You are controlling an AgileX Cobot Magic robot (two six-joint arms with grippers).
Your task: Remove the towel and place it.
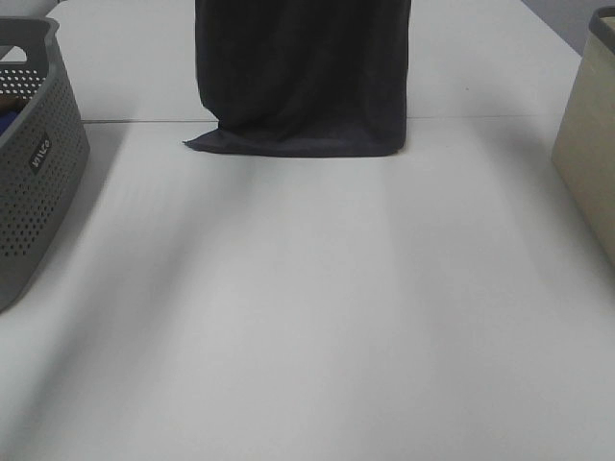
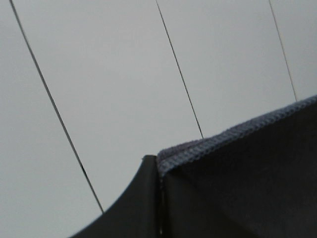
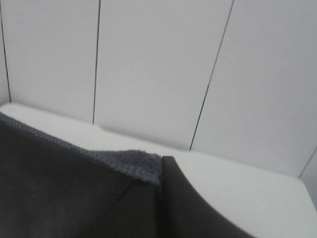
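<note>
- Towel (image 1: 303,77) hangs as a dark charcoal sheet from above the top of the high view, at the far middle of the table (image 1: 307,307).
- Its lower edge rests on the table, bunched in soft folds. One corner pokes out flat toward the left.
- Neither gripper shows in the high view, as both are above its top edge.
- Left gripper (image 2: 159,166) is clenched on a top corner of the towel (image 2: 247,183). A dark finger (image 2: 131,208) presses against the cloth, and the stitched hem (image 2: 233,133) runs away from the pinch.
- Right gripper (image 3: 162,166) is likewise clamped on the other top corner (image 3: 59,188), with the fuzzy hem (image 3: 133,163) bunched right at the finger (image 3: 188,208).
- Between the two grips the top edge looks pulled fairly straight.
- Basket (image 1: 34,163), grey and perforated, stands at the table's left edge, well apart from the towel.
- Bin (image 1: 588,163), beige with a dark rim, stands at the right edge, also well apart.
- Behind both grips the wrist views show pale panels with thin dark seams.
</note>
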